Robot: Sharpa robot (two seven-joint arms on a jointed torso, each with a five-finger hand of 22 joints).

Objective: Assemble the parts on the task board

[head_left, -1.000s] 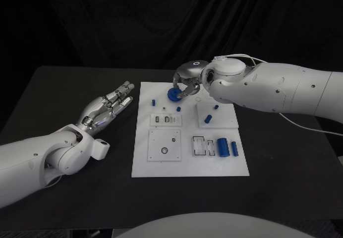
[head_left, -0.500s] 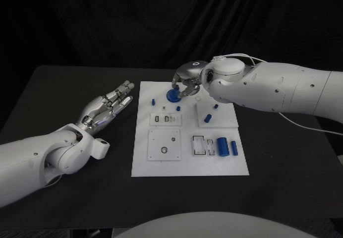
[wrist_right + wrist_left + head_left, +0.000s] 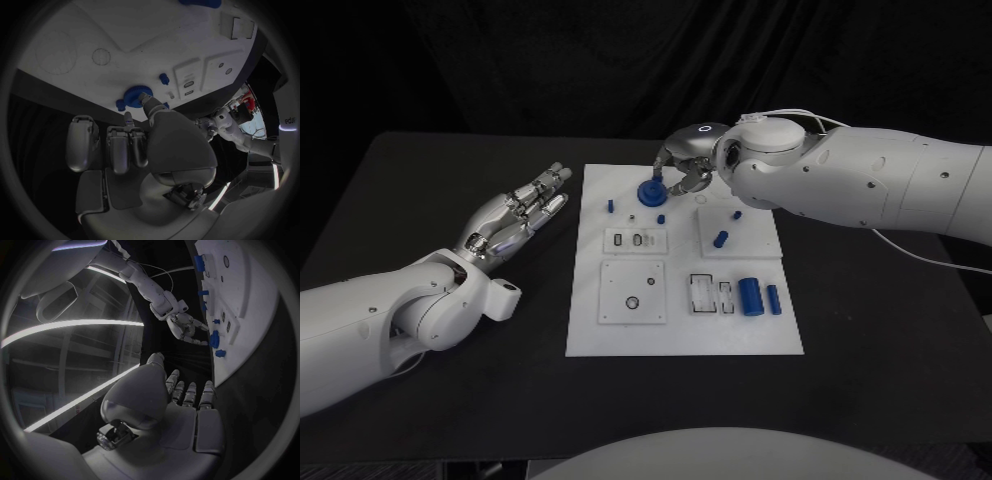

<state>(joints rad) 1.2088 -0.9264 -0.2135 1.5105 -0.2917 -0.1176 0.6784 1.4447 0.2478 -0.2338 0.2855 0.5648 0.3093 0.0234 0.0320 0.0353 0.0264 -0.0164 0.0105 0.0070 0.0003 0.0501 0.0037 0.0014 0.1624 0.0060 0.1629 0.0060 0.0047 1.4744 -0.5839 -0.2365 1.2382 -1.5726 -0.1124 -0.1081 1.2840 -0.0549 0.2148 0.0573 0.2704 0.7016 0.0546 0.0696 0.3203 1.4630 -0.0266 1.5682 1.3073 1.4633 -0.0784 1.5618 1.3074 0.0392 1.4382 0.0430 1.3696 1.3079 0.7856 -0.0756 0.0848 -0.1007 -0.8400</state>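
Right robot hand: fingers pinch the round blue part at the task board's far edge, likely seating it.
Left robot hand: open, fingers spread, empty, beside the board above the surface, clear of the work.

The board lies in the middle of the table. The left hand is over the table just left of the board, near its far half. The right hand is over the far edge of the board, at a round part. A small part stands left of the round part. Two parts lie side by side at the right edge of the board, in its near half. Another part lies behind them.
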